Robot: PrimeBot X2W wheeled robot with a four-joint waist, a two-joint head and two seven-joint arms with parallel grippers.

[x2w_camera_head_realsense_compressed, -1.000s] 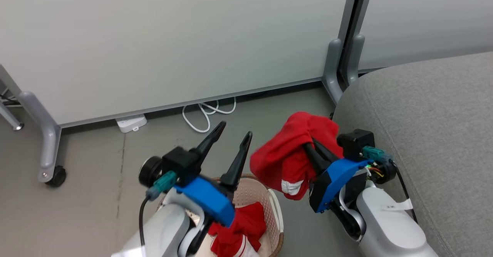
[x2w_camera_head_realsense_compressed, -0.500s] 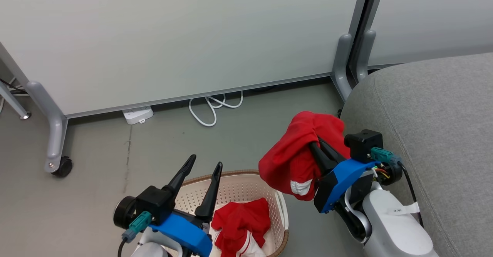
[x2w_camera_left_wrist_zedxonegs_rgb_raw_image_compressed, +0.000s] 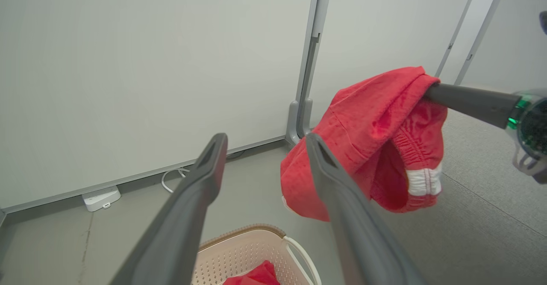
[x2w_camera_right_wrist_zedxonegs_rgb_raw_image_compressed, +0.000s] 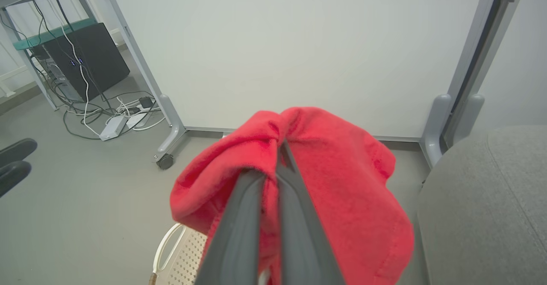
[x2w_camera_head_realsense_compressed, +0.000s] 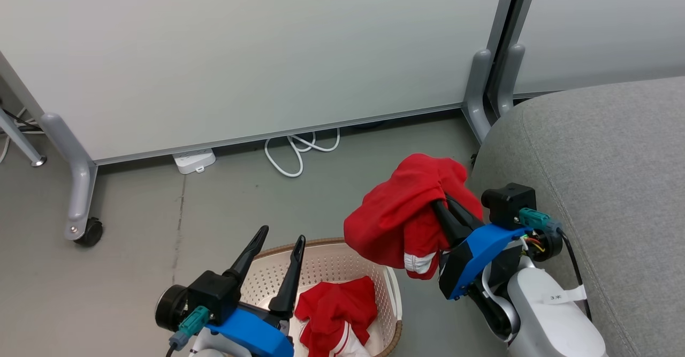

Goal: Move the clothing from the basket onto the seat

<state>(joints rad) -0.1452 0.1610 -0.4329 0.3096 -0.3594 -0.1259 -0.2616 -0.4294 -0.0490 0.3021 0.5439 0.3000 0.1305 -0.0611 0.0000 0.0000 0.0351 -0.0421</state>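
Right pincer (x2w_camera_head_realsense_compressed: 440, 207) holds a red garment (x2w_camera_head_realsense_compressed: 398, 215) in the air just beside the grey seat (x2w_camera_head_realsense_compressed: 604, 185).
Its two dark fingers are clamped together on a fold of the cloth, which hangs bunched over the floor (x2w_camera_head_realsense_compressed: 214, 207) between the cream basket (x2w_camera_head_realsense_compressed: 321, 241) and the seat's rounded edge, white trim lowest. A second red garment (x2w_camera_head_realsense_compressed: 334, 311) lies in the basket. The left pincer (x2w_camera_head_realsense_compressed: 281, 235) hovers over the basket rim, fingers spread apart, empty. Best approach, judging from here: raise the bundle so the dangling hem clears the cushion edge, carry it well over the seat, then release.
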